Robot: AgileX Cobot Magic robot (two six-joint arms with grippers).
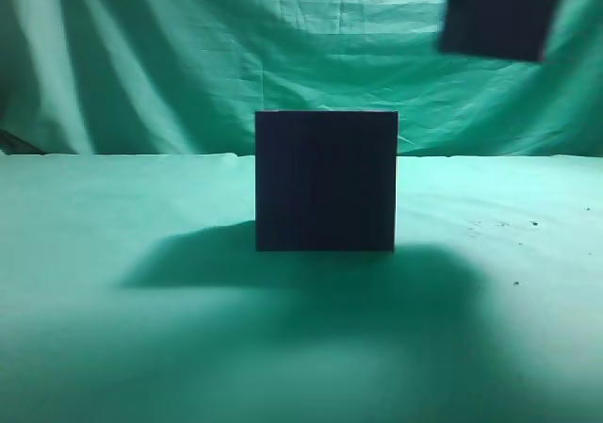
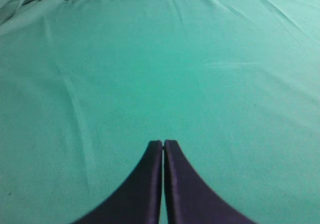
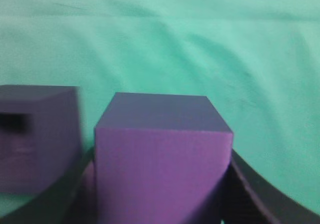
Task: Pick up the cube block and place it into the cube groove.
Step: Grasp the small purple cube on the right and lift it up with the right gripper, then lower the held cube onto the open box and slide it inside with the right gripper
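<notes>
The cube block (image 3: 162, 159) is clamped in the right hand (image 3: 160, 194), whose two dark fingers (image 3: 260, 194) press its left and right sides; in the exterior view the block (image 1: 495, 13) hangs high in the air at about two o'clock from the cube groove (image 1: 326, 180), well apart from it. That box stands upright on the green table (image 1: 113, 348), and the wrist view shows it (image 3: 37, 134) at nine o'clock of the held block, with part of its dark recess just visible. The main risk, as I judge it, is a poor line-up: if the block comes down slightly turned or off-centre, a corner may catch the rim, tip the block out of the grip or push the box along the cloth, since nothing braces it. The wrist picture is blurred, so how well the block's faces square with the recess cannot be told. Room is generous: the table around the box looks bare in these views, the cloth backdrop (image 1: 188, 56) hangs behind at twelve o'clock, and the air above the box is free. The left hand (image 2: 163, 145) has its fingers pressed together, holding nothing, over plain cloth away from the work.
</notes>
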